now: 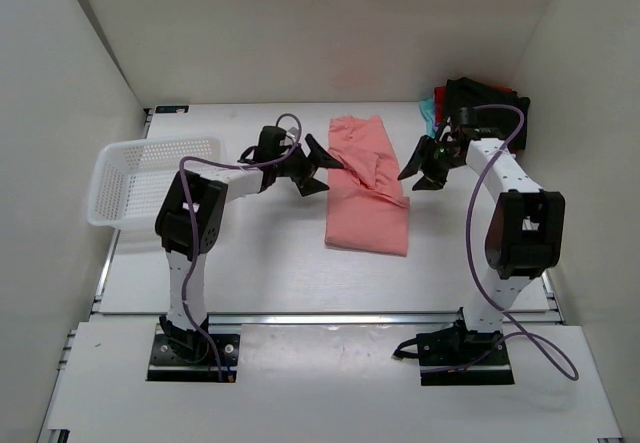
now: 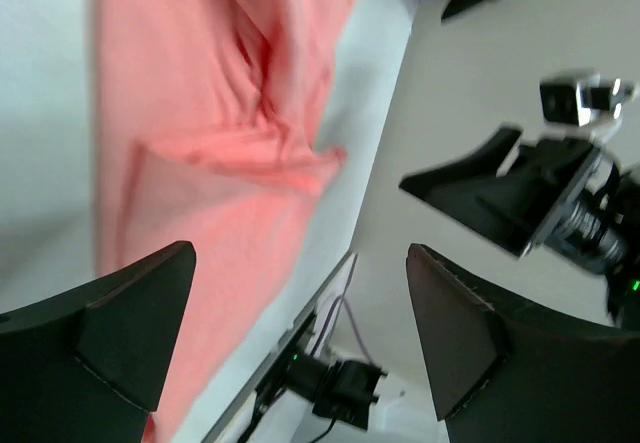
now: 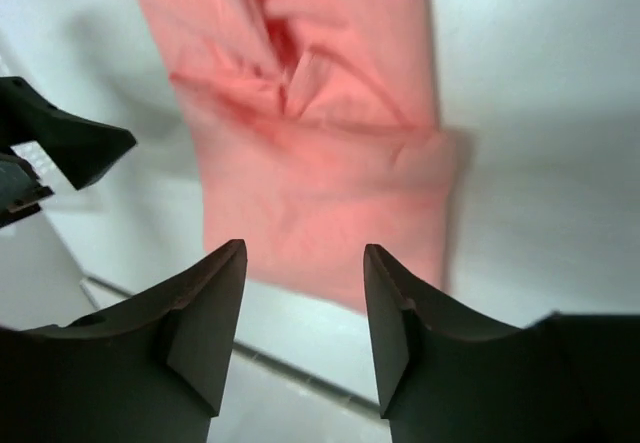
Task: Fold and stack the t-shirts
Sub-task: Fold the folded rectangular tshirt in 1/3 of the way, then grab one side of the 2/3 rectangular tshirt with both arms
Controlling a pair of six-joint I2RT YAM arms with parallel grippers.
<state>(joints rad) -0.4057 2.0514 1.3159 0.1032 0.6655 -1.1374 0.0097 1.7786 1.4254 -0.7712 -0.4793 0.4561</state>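
Observation:
A salmon-pink t-shirt (image 1: pixel 366 188) lies as a long wrinkled strip in the middle of the table, also seen in the left wrist view (image 2: pixel 210 143) and the right wrist view (image 3: pixel 320 163). My left gripper (image 1: pixel 323 174) hovers at the shirt's left edge, open, nothing between its fingers (image 2: pixel 135 328). At the right edge hovers my right gripper (image 1: pixel 413 173), jaws apart and empty, its fingers (image 3: pixel 205 318) about midway along the shirt. Folded shirts are stacked at the back right: black (image 1: pixel 487 101) on top, red (image 1: pixel 440 94) and teal (image 1: pixel 429 113) edges showing.
A white mesh basket (image 1: pixel 112 191) stands at the left, beside the left arm. White walls close in the table on the left, back and right. A metal rail (image 1: pixel 330 316) runs along the near edge in front of the arm bases.

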